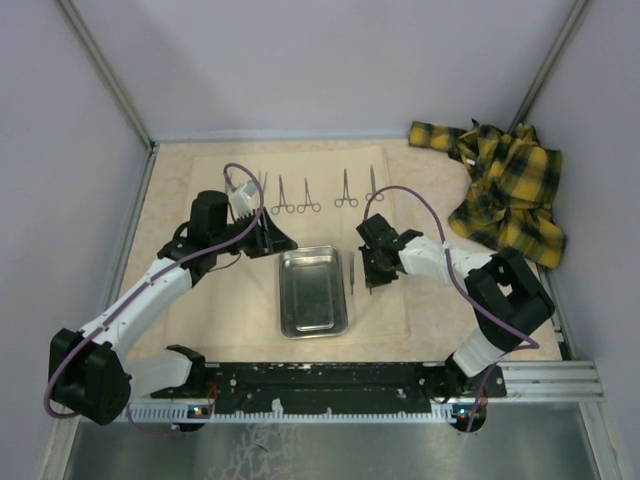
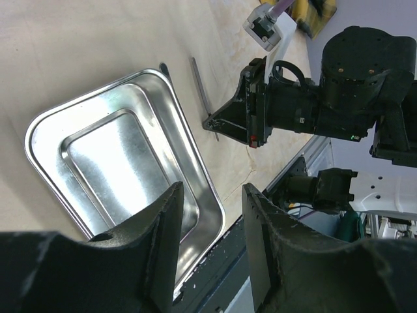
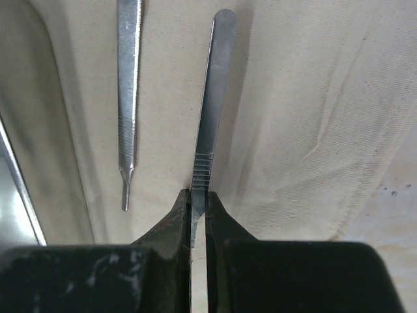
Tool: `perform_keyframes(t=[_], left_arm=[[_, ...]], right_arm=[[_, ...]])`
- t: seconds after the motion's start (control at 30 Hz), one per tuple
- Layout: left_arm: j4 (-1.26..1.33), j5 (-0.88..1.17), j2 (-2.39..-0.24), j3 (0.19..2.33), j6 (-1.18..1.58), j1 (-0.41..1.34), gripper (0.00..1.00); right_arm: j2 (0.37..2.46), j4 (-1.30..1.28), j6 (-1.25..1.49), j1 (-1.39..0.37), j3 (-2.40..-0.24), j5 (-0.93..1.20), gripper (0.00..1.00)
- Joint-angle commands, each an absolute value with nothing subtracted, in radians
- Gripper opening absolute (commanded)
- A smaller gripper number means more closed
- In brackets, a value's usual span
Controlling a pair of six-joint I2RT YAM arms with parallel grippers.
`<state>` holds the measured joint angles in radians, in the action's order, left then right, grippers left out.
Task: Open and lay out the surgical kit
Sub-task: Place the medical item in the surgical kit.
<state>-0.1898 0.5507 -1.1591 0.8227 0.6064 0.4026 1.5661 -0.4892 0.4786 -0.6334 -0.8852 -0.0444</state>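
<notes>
The pale beige cloth wrap (image 1: 240, 290) lies spread flat, with the shiny steel tray (image 1: 312, 290) on its middle, empty. Several ring-handled forceps (image 1: 308, 195) lie in a row along the far part of the cloth. My right gripper (image 1: 372, 278) (image 3: 199, 199) is low over the cloth right of the tray, shut on one end of a flat ribbed metal handle (image 3: 212, 98). A thin pointed instrument (image 3: 128, 98) (image 1: 351, 272) lies beside it, nearer the tray. My left gripper (image 1: 280, 243) (image 2: 214, 192) hovers behind the tray (image 2: 124, 150), open, with nothing between its fingers.
A yellow-and-black plaid cloth (image 1: 505, 190) is bunched at the back right corner, off the wrap. Grey walls close in the table on three sides. The black rail (image 1: 330, 385) with both arm bases runs along the near edge.
</notes>
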Motion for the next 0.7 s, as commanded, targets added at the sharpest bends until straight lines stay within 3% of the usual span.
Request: perform_keyframes(t=[0.0,0.2,0.43,0.67], left_arm=[[-0.200,0.569,-1.137,0.828,0.591,0.398,0.47],[-0.206,0.568,-1.135,0.833,0.589,0.398,0.47],[-0.211,0.572,-1.132,0.837,0.589,0.396,0.47],[-0.236,0.564,-1.122,0.859,0.584,0.396,0.47]], right_arm=[[1.583,-0.486,0.452,-0.617,-0.929,-0.072,0.00],[1.600,-0.509,0.445,-0.612,-0.944,-0.092,0.00],[1.569,-0.513,0.446,-0.612,-0.935,-0.079,0.24],[1.481,-0.559,0.455,-0.613,-0.945,-0.072,0.29]])
